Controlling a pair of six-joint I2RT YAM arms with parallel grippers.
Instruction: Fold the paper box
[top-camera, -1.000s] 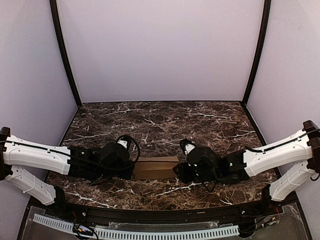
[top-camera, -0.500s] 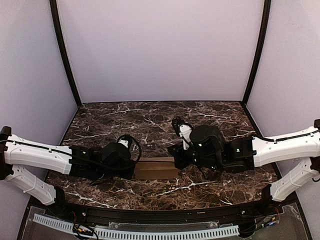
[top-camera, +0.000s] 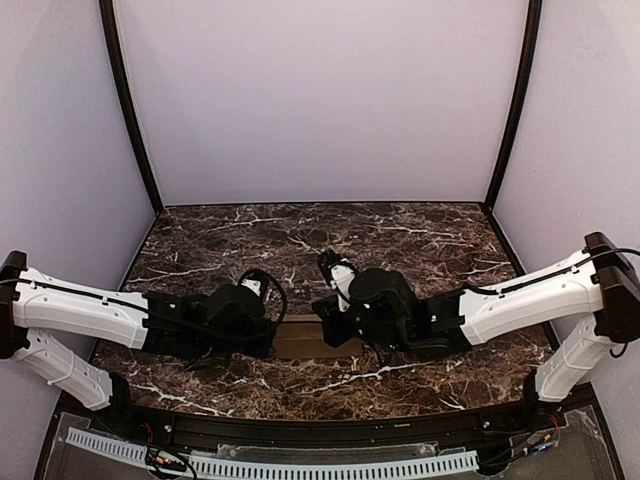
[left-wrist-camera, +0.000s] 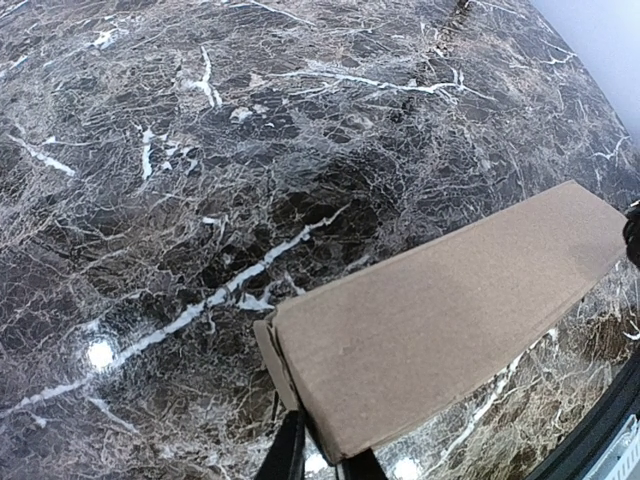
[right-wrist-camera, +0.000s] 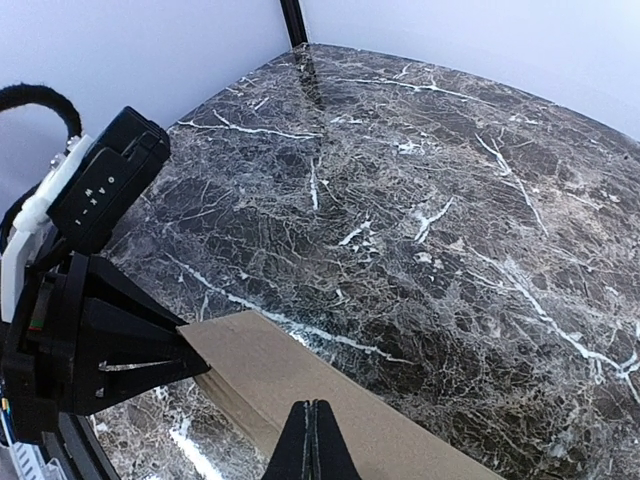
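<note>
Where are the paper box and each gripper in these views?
paper box (left-wrist-camera: 450, 310), left wrist view, on its broad top face.
left gripper (left-wrist-camera: 322, 452), left wrist view, between its fingertips at the box's near end.
right gripper (right-wrist-camera: 313, 420), right wrist view, between its closed fingertips.

The paper box (left-wrist-camera: 450, 310) is matt brown cardboard, slightly grainy; the worktop (left-wrist-camera: 200, 150) is glossy dark marble with white veins.

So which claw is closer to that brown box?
Left: the left gripper clamps the paper box at one end. The right gripper, shut, sits above its other half; contact unclear.
</note>
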